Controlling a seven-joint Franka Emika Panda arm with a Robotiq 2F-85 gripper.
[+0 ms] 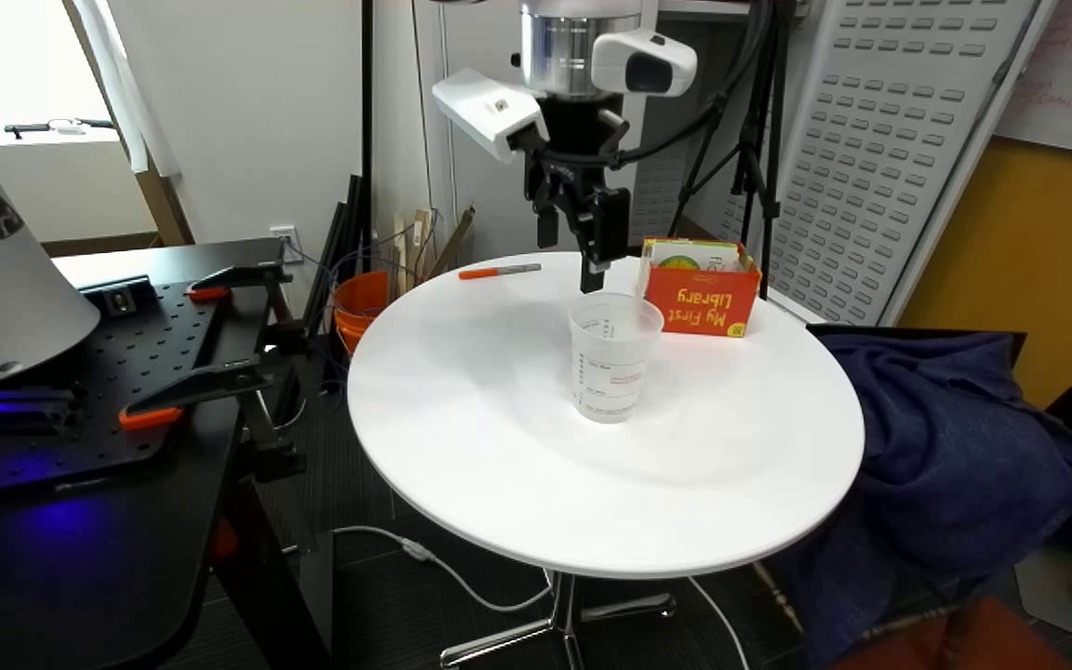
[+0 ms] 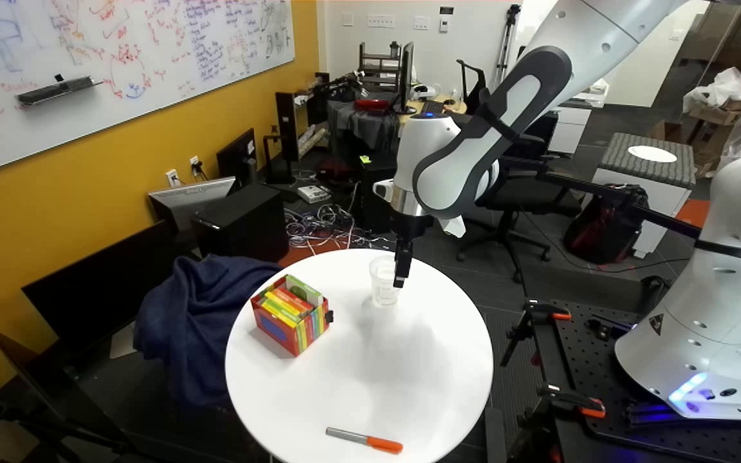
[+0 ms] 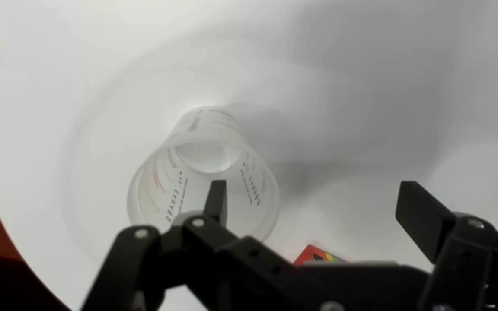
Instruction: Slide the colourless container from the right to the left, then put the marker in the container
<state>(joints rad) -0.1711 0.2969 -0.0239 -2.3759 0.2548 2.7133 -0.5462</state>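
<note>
In an exterior view: black Robotiq gripper (image 1: 569,262), fingers spread wide, grasping nothing; translucent plastic measuring cup (image 1: 612,377), tapered, upright, on round, smooth white tabletop (image 1: 462,437); red "My First Library" box (image 1: 699,305) near cup.

In an exterior view: slim grey-barrelled marker (image 2: 364,440), orange-capped, lying on tabletop well apart from cup; navy cloth (image 2: 197,321), rumpled.

In wrist view: one finger (image 3: 217,201) overlaps cup's mouth; contact cannot be told.

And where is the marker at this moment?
In an exterior view, the marker lies low in the picture on the table, below and right of the box; the wrist view shows only its grey end, far right.
</note>
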